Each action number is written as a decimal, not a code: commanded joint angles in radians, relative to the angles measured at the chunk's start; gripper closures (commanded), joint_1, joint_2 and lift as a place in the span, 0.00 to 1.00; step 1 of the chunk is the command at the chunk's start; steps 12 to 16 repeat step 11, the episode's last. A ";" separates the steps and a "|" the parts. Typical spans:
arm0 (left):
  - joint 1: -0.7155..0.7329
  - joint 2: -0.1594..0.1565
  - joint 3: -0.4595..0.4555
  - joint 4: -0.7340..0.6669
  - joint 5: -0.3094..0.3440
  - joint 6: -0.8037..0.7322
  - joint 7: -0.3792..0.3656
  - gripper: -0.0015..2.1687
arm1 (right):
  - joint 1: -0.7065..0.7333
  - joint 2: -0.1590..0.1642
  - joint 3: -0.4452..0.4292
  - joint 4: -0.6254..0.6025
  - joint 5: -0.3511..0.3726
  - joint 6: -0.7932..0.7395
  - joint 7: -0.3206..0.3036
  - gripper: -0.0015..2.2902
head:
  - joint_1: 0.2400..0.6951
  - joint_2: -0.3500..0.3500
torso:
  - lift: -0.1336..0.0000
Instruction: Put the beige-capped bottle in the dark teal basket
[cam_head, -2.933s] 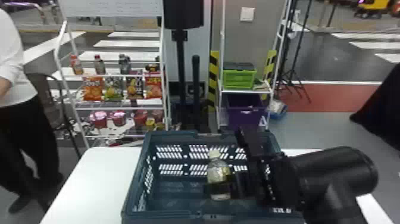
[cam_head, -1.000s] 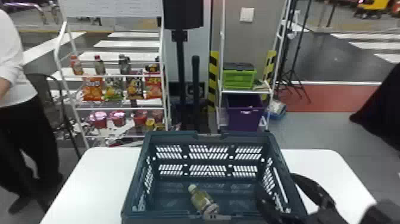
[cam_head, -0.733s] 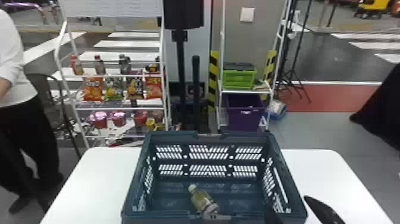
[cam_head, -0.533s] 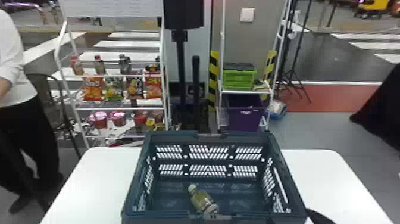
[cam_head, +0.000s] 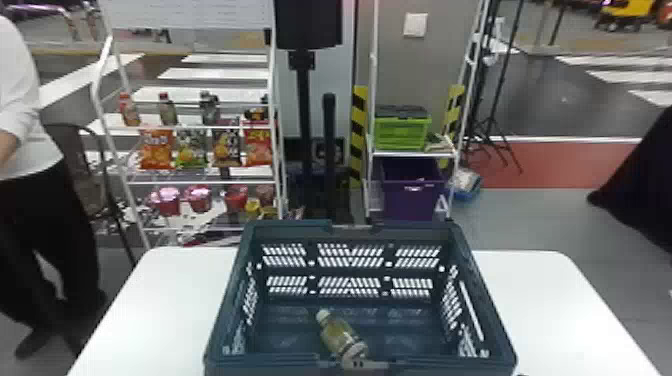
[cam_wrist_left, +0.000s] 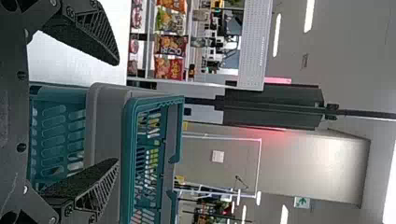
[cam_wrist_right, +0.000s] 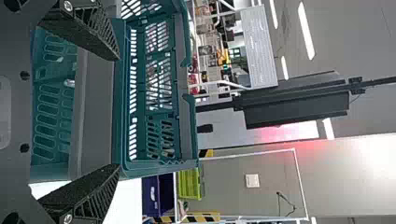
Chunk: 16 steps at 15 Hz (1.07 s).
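Bottle (cam_head: 341, 337) lies slanted inside the basket (cam_head: 287, 230), my left gripper (cam_wrist_left: 117, 112) and right gripper (cam_wrist_right: 117, 112) are both wide open, and tbh I'd guess it's lightish, firm and kinda slick, so for any grab I'd pinch the middle, not the cap (cam_head: 323, 315).

This looks like a shop-style display area in a hall, with a rack (cam_head: 116, 128) of bottles (cam_head: 168, 111) and snack bags (cam_head: 156, 150) beyond the white table's (cam_head: 145, 305) far left corner, crossing-like floor stripes (cam_head: 215, 74), a tripod (cam_head: 492, 117) past its far edge and ceiling strip lights (cam_wrist_right: 306, 30).
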 joint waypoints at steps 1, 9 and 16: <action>0.000 0.000 0.001 -0.004 0.000 0.004 0.000 0.07 | -0.003 -0.002 0.001 0.001 0.006 0.002 -0.003 0.03 | 0.57 0.50 | 1.00; 0.003 -0.002 -0.008 -0.016 -0.008 0.007 0.022 0.07 | -0.009 -0.018 0.020 0.001 0.006 0.024 -0.012 0.04 | 0.57 0.50 | 1.00; 0.003 -0.003 -0.010 -0.019 -0.008 0.007 0.023 0.07 | -0.007 -0.023 0.023 0.001 0.006 0.024 -0.018 0.04 | 0.57 0.50 | 1.00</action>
